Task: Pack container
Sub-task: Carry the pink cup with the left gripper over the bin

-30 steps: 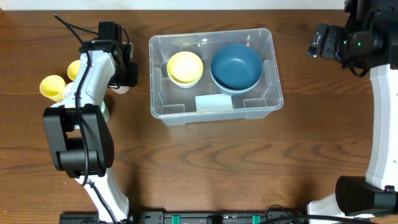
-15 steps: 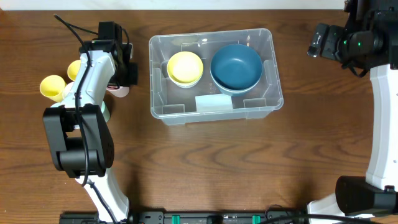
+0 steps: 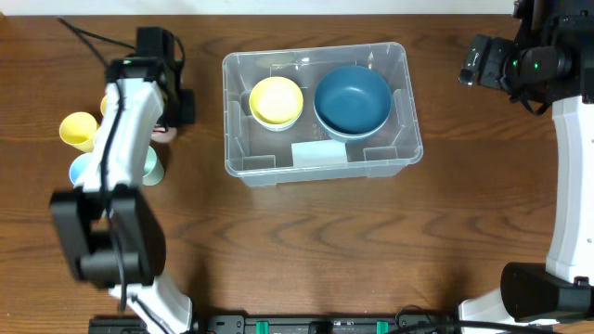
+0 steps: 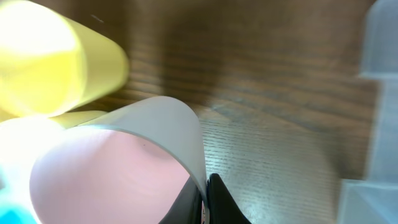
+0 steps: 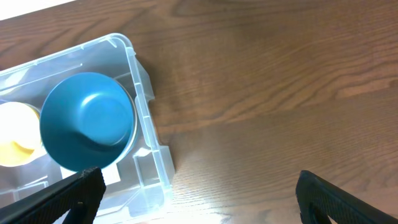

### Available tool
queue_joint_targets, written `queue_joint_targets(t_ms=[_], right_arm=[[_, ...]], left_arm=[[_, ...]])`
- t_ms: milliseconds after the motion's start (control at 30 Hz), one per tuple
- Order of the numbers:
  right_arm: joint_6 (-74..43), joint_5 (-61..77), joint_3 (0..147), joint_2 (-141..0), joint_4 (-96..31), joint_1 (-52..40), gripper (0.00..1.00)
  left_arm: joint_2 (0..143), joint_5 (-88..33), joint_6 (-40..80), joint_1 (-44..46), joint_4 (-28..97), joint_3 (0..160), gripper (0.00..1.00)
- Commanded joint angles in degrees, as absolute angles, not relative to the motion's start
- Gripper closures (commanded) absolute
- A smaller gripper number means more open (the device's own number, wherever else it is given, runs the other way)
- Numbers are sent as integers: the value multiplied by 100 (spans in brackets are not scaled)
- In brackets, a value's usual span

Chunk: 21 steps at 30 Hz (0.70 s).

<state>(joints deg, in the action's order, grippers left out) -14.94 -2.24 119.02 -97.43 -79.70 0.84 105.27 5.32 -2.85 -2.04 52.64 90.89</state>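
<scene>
We're pinching the pink cup (image 4: 118,180) by its rim in our left gripper (image 4: 204,194). The container (image 3: 269,168) is sitting apart, to its right.

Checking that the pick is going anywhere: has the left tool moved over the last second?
Yes. Shut on the pink cup, the left tool has shifted left in the overhead view, away from the clear container, which stayed put.

left wrist view: pink cup (image 4: 118,180) cut off at 6 o'clock; yellow cup (image 4: 56,62) blurred. overhead: left arm (image 3: 125,121) hides most of the pink cup. right wrist view: container (image 5: 146,115) cut off at 9 o'clock.
</scene>
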Motion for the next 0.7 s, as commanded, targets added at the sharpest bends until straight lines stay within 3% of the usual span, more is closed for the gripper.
queue_joint_targets(t_ms=[0,300,667], right_arm=[[-1584,-213,11902,-9703,-7975,113,1],[-1581,-213,11902,-9703,-7975,113,1],[-1584,-211,11902,-9703,-7975,110,1]], left_arm=[[9859,537,-141,-191,5356,9262,94],[8952,-888,-187,56,5660,9262,94],[8884,-882,-880,1955,5745,9262,94]])
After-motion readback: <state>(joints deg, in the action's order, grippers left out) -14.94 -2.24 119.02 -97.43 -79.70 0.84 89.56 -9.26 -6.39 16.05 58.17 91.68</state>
